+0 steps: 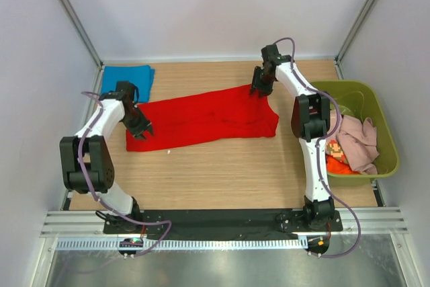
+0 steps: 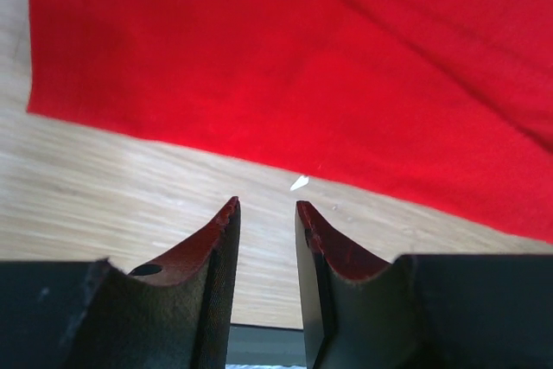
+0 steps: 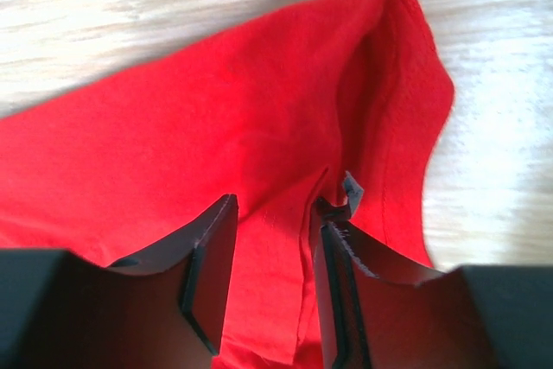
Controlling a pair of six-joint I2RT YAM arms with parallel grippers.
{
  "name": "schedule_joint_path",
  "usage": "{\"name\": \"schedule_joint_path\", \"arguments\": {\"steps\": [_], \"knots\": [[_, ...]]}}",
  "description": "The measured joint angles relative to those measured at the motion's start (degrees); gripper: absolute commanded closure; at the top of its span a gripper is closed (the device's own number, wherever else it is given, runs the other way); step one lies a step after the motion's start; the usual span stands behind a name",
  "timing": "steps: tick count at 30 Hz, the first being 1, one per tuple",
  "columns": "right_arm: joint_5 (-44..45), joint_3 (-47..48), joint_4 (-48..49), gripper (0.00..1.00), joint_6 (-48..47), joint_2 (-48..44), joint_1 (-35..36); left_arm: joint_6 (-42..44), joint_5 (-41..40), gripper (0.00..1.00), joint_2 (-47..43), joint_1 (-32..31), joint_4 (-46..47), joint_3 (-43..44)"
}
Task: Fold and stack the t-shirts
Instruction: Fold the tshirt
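At the far left of the worktop [image 1: 235,166] a folded blue t-shirt [image 1: 127,78] is laid. Near it the left fingers [image 2: 212,257] are held narrowly parted and empty over the left end of the red t-shirt [image 1: 201,117] spread across the middle. At its far right corner the right fingers [image 3: 207,248] are set narrowly parted on the cloth. A pink t-shirt [image 1: 359,139] is heaped in the green bin [image 1: 356,92] at the right.
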Motion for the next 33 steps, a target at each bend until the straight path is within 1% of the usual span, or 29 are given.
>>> {"name": "schedule_joint_path", "arguments": {"steps": [1, 2, 4, 5, 7, 8, 9, 13, 21, 29, 33], "knots": [[-0.2, 0.3, 0.1, 0.58, 0.2, 0.4, 0.0, 0.0, -0.1, 0.66, 1.1, 0.3, 0.0, 1.4], [-0.3, 0.3, 0.3, 0.63, 0.4, 0.7, 0.0, 0.0, -0.1, 0.66, 2.1, 0.7, 0.0, 2.8], [-0.5, 0.5, 0.4, 0.69, 0.9, 1.2, 0.0, 0.1, -0.5, 0.67, 4.3, 1.7, 0.0, 5.2], [-0.5, 0.7, 0.5, 0.79, 1.2, 1.4, 0.0, 0.2, -0.9, 0.69, 5.7, 2.4, 0.0, 6.6], [-0.6, 0.9, 0.5, 0.88, 2.1, 1.4, 0.0, 0.5, -1.5, 0.73, 9.2, 3.6, 0.0, 9.1], [-0.6, 1.1, 0.6, 0.97, 2.8, 1.4, 0.0, 0.7, -1.9, 0.74, 11.1, 4.1, 0.2, 9.9], [-0.6, 1.3, 0.8, 0.99, 3.3, 1.4, 0.0, 0.9, -2.3, 0.74, 12.8, 4.5, 0.3, 10.3], [-0.8, 1.6, 2.1, 0.99, 7.6, 1.2, 0.0, 1.5, -3.5, 0.75, 16.9, 5.3, 0.5, 9.7], [-2.8, 1.6, 5.6, 0.99, 19.3, -2.3, 0.0, 1.5, -5.8, 0.75, 17.2, 5.3, 0.7, 8.8], [-5.3, -2.1, 9.9, 0.99, 25.6, -8.7, 0.0, 1.5, -6.6, 0.75, 17.2, 5.3, 1.0, 8.4], [-6.1, -2.1, 11.0, 0.99, 26.7, -9.3, 0.0, 1.5, -6.4, 0.75, 17.2, 5.3, 1.1, 8.0]]}}
